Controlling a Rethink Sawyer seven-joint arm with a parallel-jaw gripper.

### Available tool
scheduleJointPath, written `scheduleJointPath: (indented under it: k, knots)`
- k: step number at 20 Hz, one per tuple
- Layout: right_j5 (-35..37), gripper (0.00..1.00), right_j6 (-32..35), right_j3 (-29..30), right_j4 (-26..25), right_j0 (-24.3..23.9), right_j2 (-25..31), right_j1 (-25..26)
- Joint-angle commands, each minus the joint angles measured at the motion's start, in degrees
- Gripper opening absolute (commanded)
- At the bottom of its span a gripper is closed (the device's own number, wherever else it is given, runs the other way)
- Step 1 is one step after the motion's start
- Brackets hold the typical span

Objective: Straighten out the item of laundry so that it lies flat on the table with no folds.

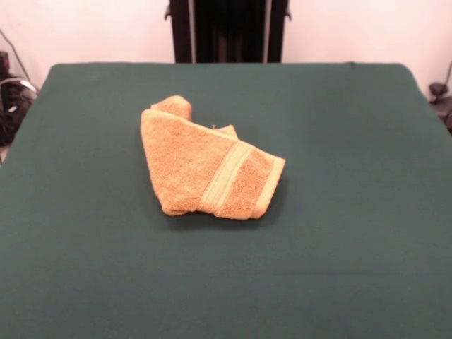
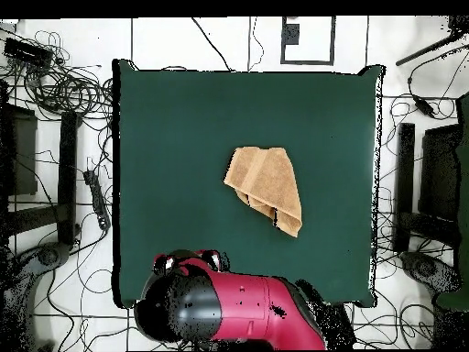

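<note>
- The orange-tan towel [image 1: 207, 163] [image 2: 266, 187] lies near the middle of the green table [image 1: 353, 247] [image 2: 174, 137]; folded over itself, one pale woven band on top, a corner poking out behind
- The red arm [image 2: 238, 307] sits at the table's edge, well apart; whether its gripper is spread or pressed together, I cannot tell

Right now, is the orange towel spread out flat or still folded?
Folded. The towel lies doubled over itself on the green table, its woven band running slantwise across the top layer, with another layer poking out behind.

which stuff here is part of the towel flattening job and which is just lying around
Part of the job:
- orange-tan towel, folded over itself
- green table
- red robot arm, drawn back

Lying about:
- cables on the floor
- black pedestal
</note>
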Motion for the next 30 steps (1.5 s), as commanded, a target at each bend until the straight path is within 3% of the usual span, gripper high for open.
scheduleJointPath:
  k: [1,22,25,28,30]
  knots:
    - [3.9,1.0,-1.6,3.5,0.4,1.5,5.1,2.6]
    - [5.4,1.0,-1.3,2.1,-1.4,1.9,4.8,3.0]
    - [9.6,1.0,0.4,-0.2,-6.9,3.6,3.3,3.8]
    - [2.8,1.0,4.3,1.9,-10.5,6.1,1.1,3.2]
    - [4.4,1.0,5.2,1.3,-11.0,6.5,0.7,3.7]
